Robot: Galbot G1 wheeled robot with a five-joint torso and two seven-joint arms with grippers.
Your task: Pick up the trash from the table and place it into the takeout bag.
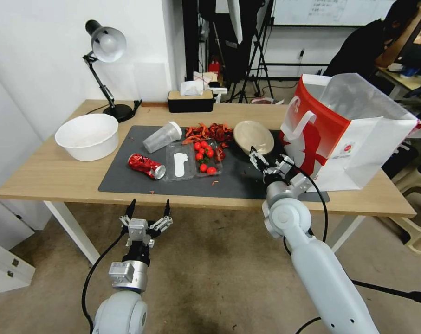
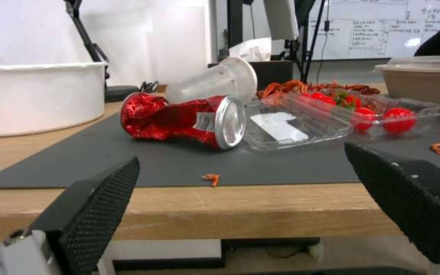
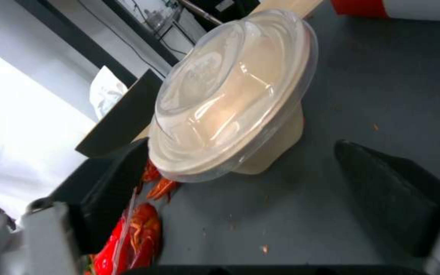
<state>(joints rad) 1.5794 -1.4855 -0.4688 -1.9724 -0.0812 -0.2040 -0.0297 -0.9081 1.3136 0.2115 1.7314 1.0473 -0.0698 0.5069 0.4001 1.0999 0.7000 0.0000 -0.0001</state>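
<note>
Both sets of jaws are standing wide open and holding nothing. The right gripper (image 1: 267, 160) is reaching over the dark grey mat (image 1: 140, 183) of the table (image 1: 48, 176), its fingers (image 3: 383, 187) spread either side of the beige paper bowl (image 3: 235, 95), which is sitting just ahead of them under a clear domed lid, not yet touched. Right beside that gripper, on its outer side, the takeout bag (image 1: 354, 139) is standing upright with its mouth gaping. On the inner side of those jaws, red crayfish shells (image 3: 143, 225) are lying on the mat.

The left gripper (image 1: 147, 208) is at the near edge of the table, just above the level of the tabletop, its black fingers (image 2: 97, 206) splayed. Straight ahead of its jaws, well apart, the crushed red can (image 2: 184, 120) is lying on its side on the mat, with the clear plastic cup (image 2: 215, 82) tipped over just behind it. Next to the can, a clear plastic tray (image 2: 301, 124) is holding cherry tomatoes (image 2: 398, 118). Beyond the jaws' outer side, the big white bowl (image 2: 36, 97) is sitting on bare wood.
</note>
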